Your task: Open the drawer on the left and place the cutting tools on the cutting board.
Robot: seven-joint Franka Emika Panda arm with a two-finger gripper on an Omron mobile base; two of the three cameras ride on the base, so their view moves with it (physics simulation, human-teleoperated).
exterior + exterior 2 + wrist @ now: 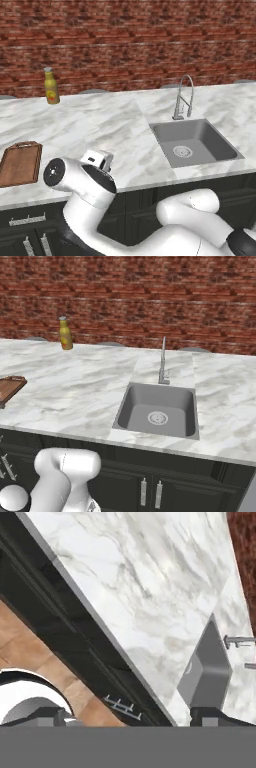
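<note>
While its two dark finger tips [220,716] stand far apart at the lower edge of the hand view, the gripper [135,719] holds nothing between them. Beyond them runs the dark charcoal cabinet face under the edge of the counter [150,587], a smooth white slab of grey-veined marble, and a short silver bar handle [121,706] shows low on that face. Orange-brown floor tiles [20,642] lie beside it. A square grey steel sink [194,142] is sunk into the marble, with a curved chrome faucet [183,97] behind it. The drawer [27,220], shut, sits below the counter's left end. Above it the cutting board [20,163], brown wood with rounded corners and a darker rim, lies flat. A yellow bottle [51,86] stands by the rough red brick wall [130,40].
</note>
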